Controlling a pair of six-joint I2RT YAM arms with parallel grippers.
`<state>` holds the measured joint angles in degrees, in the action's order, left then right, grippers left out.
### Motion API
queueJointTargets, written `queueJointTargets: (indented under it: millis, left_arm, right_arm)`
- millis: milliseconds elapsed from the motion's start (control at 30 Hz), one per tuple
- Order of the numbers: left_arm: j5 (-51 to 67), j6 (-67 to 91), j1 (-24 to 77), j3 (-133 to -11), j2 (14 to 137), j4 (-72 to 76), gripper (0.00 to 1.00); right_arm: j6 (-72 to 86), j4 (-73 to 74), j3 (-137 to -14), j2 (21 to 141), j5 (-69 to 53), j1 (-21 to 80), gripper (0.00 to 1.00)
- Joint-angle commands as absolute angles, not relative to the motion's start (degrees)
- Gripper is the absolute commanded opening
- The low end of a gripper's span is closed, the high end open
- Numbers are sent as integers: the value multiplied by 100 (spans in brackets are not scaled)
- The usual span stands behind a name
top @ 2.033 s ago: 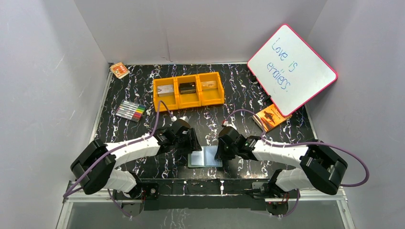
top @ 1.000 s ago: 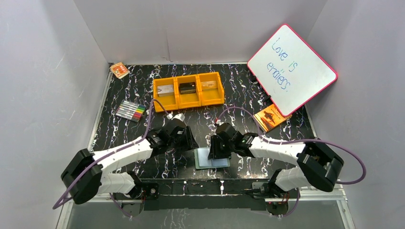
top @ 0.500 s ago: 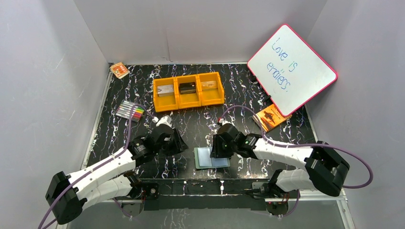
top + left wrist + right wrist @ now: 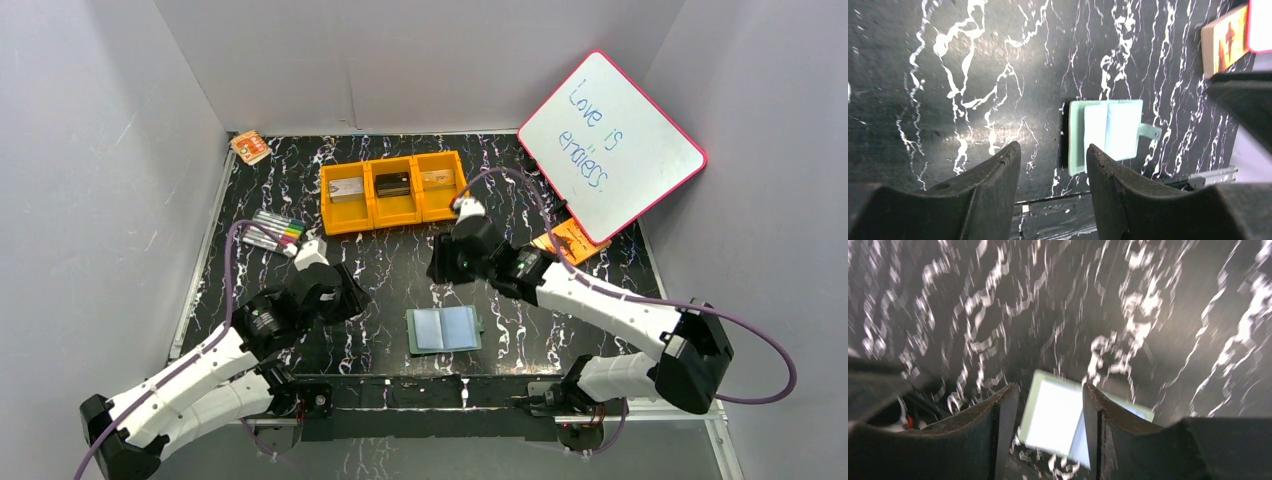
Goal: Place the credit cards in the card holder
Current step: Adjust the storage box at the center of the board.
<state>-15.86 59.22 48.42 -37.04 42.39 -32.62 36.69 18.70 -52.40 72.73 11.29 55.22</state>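
The card holder (image 4: 444, 329) lies open on the black marbled table near the front edge, its pale blue pockets facing up; neither gripper touches it. The left wrist view has the card holder (image 4: 1105, 132) to the right of the fingers, and in the blurred right wrist view the card holder (image 4: 1058, 415) lies below the open jaws. The credit cards lie in the orange tray (image 4: 395, 213): silver (image 4: 346, 188), black (image 4: 392, 184) and tan (image 4: 435, 179). My left gripper (image 4: 342, 296) (image 4: 1054, 155) hangs open and empty, left of the holder. My right gripper (image 4: 440, 264) (image 4: 1050, 390) is open and empty, between holder and tray.
A pink-framed whiteboard (image 4: 610, 145) leans at the back right, with an orange book (image 4: 570, 243) (image 4: 1223, 42) under its lower corner. Coloured markers (image 4: 272, 232) lie at the left, and an orange patterned packet (image 4: 250, 147) sits in the far left corner.
Both grippers have let go of the card holder and drawn away. The left went back and left, the right rose toward the tray. The right jaws opened wider. The holder stays open.
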Motion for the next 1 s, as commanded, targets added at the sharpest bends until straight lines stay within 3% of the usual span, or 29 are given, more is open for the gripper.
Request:
queueJointTargets:
  millis: [0, 133, 333, 633, 967]
  left_arm:
    - [-2521, 5769, 4807, -4237, 4200, -3917, 51]
    - [-2705, 5365, 4606, -4745, 4822, -4036, 54]
    - [-1955, 5081, 3675, -5225, 5448, -4014, 56]
    - [-1863, 5285, 3630, -4857, 4527, -4648, 59]
    - [-2049, 5281, 3630, -4754, 3924, -5124, 61]
  right_arm:
    - [3170, 1619, -6178, 7425, 1130, 4728, 61]
    - [3173, 1206, -6520, 7882, 485, 4049, 63]
    - [3274, 809, -7261, 9039, 112, 3767, 64]
    - [2233, 1202, -9028, 10940, 1388, 3899, 76]
    - [1630, 2126, -10802, 12519, 1887, 3902, 76]
